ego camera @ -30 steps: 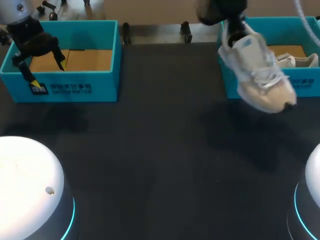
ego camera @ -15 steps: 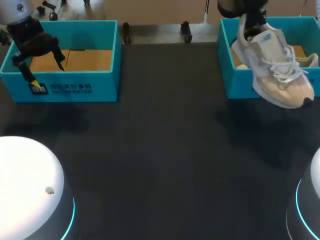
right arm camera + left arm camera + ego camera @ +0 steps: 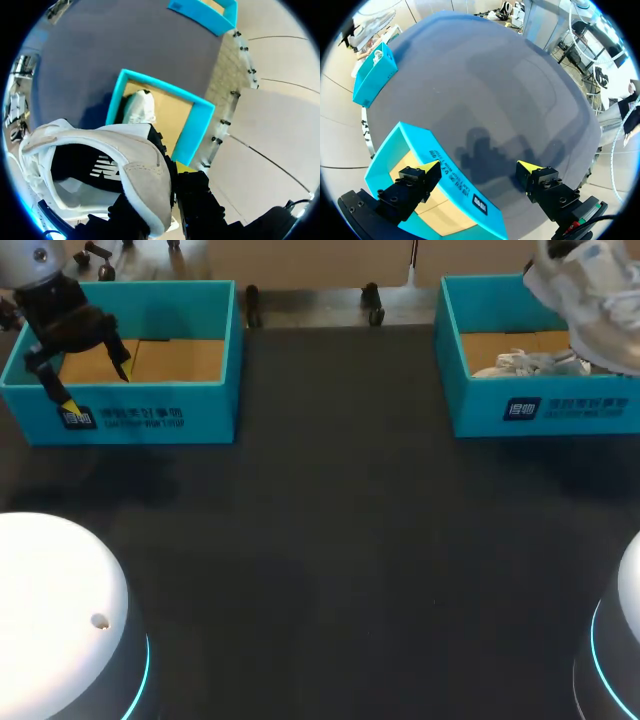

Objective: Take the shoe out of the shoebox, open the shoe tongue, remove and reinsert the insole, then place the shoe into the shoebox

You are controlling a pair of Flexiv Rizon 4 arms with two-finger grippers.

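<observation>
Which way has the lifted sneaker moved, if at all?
Yes: the sneaker went right and back, from before the right shoebox's front wall to above its interior.

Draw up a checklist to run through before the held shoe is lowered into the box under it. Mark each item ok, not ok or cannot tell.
1. Grip: the right gripper is shut on the heel of the shoe, which hangs clear of the table. Ok.
2. Position: the shoe is over the far right part of the right box. Ok.
3. Room: a second shoe lies along one wall, with bare floor beside it. Ok.
4. Insole lying flat inside the shoe: cannot tell.
5. Other arm: the left gripper is open over the left box, far from the right box. Ok.
</observation>
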